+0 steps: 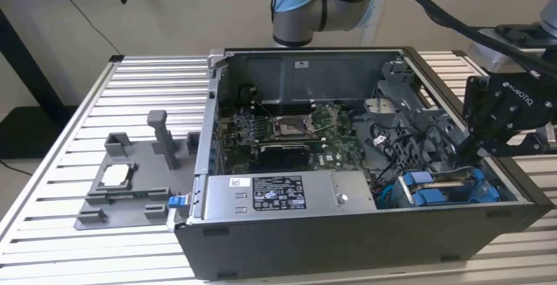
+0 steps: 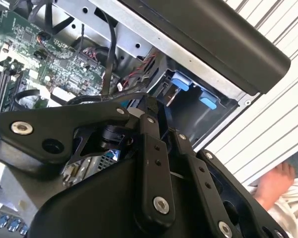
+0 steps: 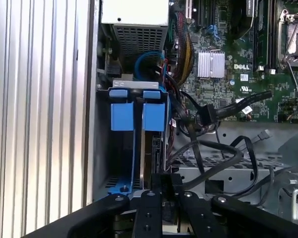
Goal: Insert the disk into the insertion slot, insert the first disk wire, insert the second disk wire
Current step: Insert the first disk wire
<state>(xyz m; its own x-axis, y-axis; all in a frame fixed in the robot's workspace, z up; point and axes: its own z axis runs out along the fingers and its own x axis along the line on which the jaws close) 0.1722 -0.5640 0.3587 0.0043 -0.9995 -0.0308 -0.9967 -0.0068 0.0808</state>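
Case (image 1: 348, 242): open, lying on a slatted table (image 1: 52, 167).
Slot (image 3: 134, 85): inside the case, in the near corner on the exterior view's right.
Disk (image 1: 426, 195): seated in the slot, its blue carrier tabs (image 3: 154, 116) showing at the slot's mouth.
Gripper (image 1: 464, 153): reaching down into the case, just beside the slot. Its fingers are drawn together, and I cannot tell whether they pinch anything.
Wires (image 3: 213, 166): black, looping loose inside the case between slot and board, close to the fingertips.
Board (image 1: 296, 132): green, on the case floor at its middle.
Fixture (image 1: 122, 180): grey, outside the case, on the exterior view's left.
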